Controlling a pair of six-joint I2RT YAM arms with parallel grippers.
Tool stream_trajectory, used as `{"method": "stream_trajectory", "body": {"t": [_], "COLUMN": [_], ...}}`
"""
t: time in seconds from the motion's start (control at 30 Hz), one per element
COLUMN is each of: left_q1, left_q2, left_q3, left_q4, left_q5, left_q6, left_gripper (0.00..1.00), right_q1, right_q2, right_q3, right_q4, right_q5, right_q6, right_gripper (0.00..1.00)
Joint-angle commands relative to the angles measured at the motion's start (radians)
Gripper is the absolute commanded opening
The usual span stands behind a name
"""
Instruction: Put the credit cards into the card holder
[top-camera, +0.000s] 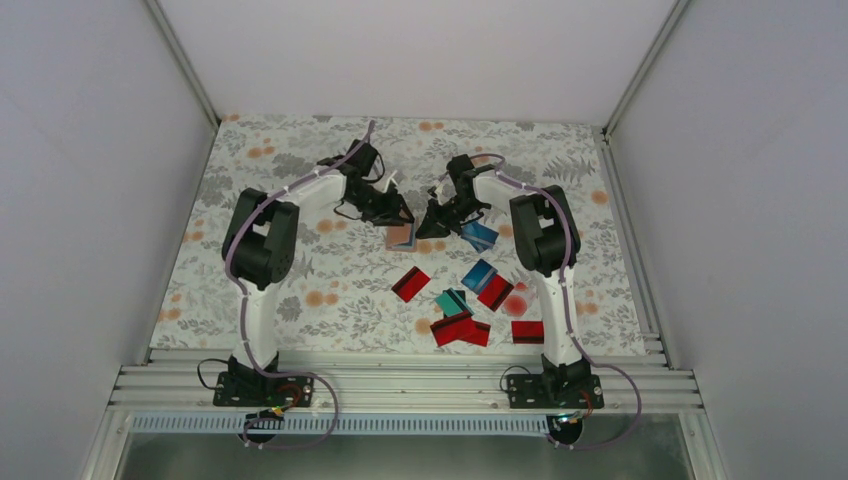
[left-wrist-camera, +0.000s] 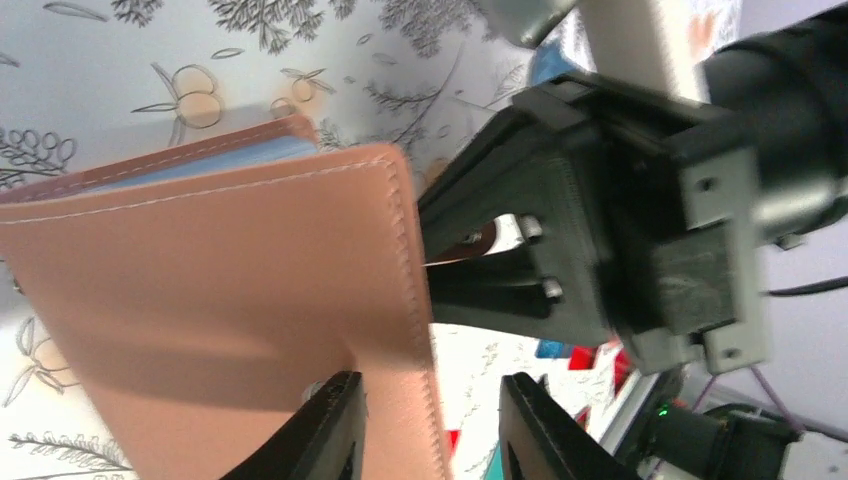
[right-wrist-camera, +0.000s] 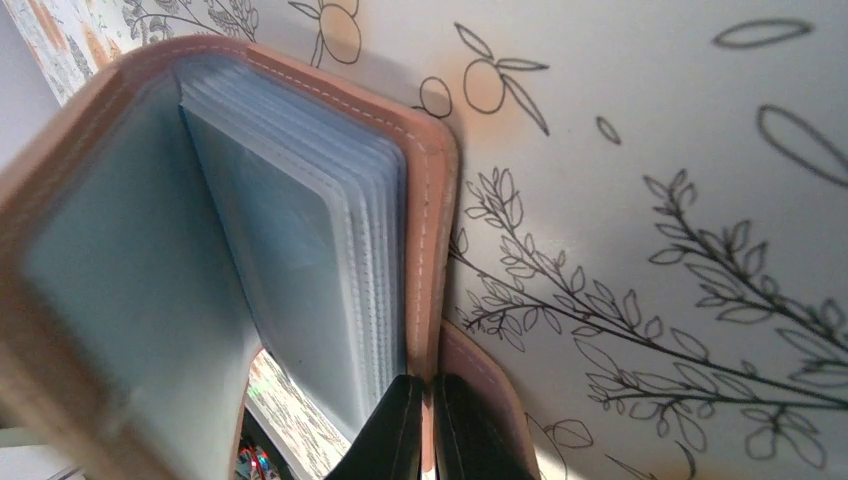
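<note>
The tan card holder (top-camera: 401, 238) lies mid-table between both grippers. In the right wrist view it (right-wrist-camera: 430, 200) stands open, with clear inner sleeves (right-wrist-camera: 320, 250) fanned out. My right gripper (right-wrist-camera: 428, 435) is shut on the edge of one leather cover. In the left wrist view the holder's outer cover (left-wrist-camera: 220, 280) fills the left side. My left gripper (left-wrist-camera: 435, 430) is open, with the cover's stitched edge lying between its fingers. The right gripper's black body (left-wrist-camera: 600, 250) is just beyond. Red (top-camera: 410, 284), blue (top-camera: 480, 235) and teal (top-camera: 452, 302) credit cards lie loose on the table.
The table has a floral cloth (top-camera: 300, 180). More cards lie near the right arm: a blue one (top-camera: 479, 275) and red ones (top-camera: 495, 292), (top-camera: 460, 330), (top-camera: 527, 331). White walls enclose the table. A metal rail (top-camera: 400, 380) runs along the near edge.
</note>
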Motion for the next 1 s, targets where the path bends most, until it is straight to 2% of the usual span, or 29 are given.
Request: {"method": "stream_trajectory", "body": {"t": [0.0, 0.13, 0.2, 0.57, 0.97], "left_q1": [0.003, 0.003, 0.003, 0.003, 0.003], "left_q2": [0.039, 0.050, 0.061, 0.105, 0.098], "left_q3": [-0.029, -0.048, -0.046, -0.018, -0.015], "left_q4": [0.034, 0.051, 0.050, 0.015, 0.003], "left_q5": [-0.027, -0.053, -0.067, -0.133, -0.147], "left_q6": [-0.004, -0.010, -0.011, -0.003, 0.006], "left_gripper": [0.28, 0.09, 0.03, 0.02, 0.02], "right_q1": [0.000, -0.003, -0.006, -0.010, 0.007], "right_q2": [0.020, 0.008, -0.001, -0.090, -0.056], "right_q3": [-0.009, 0.000, 0.010, 0.061, 0.095], "right_q4": [-0.003, -0.010, -0.018, -0.088, 0.009], "right_q5": [0.081, 0.079, 0.079, 0.100, -0.043], "right_q6": [-0.010, -0.005, -0.002, -0.029, 0.035], "right_gripper": [0.04, 0.04, 0.04, 0.06, 0.05]}}
